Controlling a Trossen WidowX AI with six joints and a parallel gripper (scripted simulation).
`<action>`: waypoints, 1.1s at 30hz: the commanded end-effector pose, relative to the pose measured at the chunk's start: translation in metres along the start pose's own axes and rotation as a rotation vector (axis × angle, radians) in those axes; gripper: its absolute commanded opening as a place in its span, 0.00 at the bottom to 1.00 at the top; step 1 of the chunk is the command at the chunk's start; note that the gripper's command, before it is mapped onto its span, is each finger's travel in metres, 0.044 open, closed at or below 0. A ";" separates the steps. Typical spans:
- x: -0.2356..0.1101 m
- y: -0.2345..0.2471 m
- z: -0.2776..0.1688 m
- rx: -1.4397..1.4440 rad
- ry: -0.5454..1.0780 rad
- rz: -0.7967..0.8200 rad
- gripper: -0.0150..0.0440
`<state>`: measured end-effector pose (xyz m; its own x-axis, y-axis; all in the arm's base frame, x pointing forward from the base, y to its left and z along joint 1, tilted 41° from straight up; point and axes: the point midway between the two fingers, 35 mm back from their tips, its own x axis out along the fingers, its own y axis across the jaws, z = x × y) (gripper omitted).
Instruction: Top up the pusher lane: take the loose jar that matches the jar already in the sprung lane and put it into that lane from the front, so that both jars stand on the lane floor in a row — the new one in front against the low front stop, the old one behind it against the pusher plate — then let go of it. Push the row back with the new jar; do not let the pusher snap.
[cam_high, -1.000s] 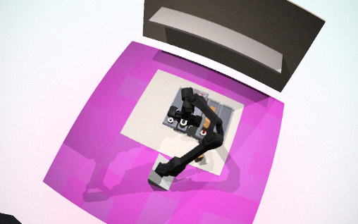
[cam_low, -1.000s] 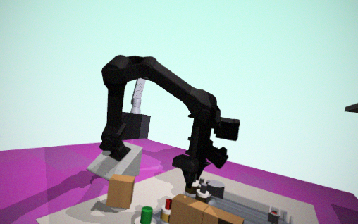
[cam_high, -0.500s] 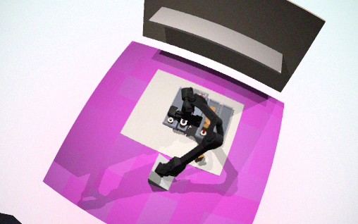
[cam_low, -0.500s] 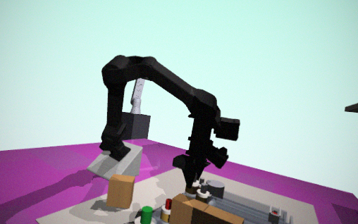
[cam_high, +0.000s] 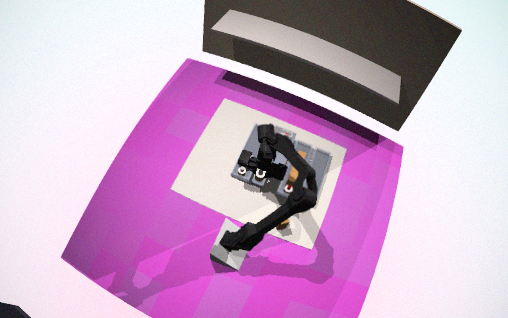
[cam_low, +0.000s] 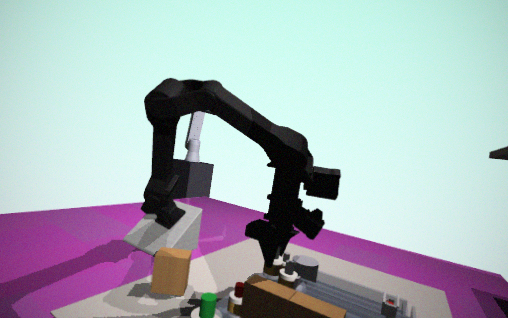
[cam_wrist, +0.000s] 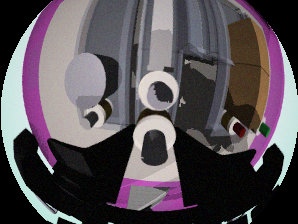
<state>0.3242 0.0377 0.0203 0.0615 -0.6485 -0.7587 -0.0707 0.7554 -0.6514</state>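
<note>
Wrist view: fingers part-closed, clamping white-lidded jar (cam_wrist: 154, 137), axis upright, before lane jar (cam_wrist: 160, 90).

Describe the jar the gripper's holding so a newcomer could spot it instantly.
Find the grey lane unit on the pale mat. At its front edge stand white-rimmed jars; the held jar is the one between the black gripper fingers, directly before a matching jar.
</note>
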 end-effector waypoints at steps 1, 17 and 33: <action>-0.002 -0.001 0.006 0.008 -0.023 -0.003 0.25; -0.002 -0.002 0.008 0.008 -0.023 -0.003 0.25; 0.000 -0.002 0.010 0.008 -0.023 -0.003 0.25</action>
<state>0.3276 0.0369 0.0197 0.0632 -0.6473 -0.7596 -0.0722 0.7562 -0.6504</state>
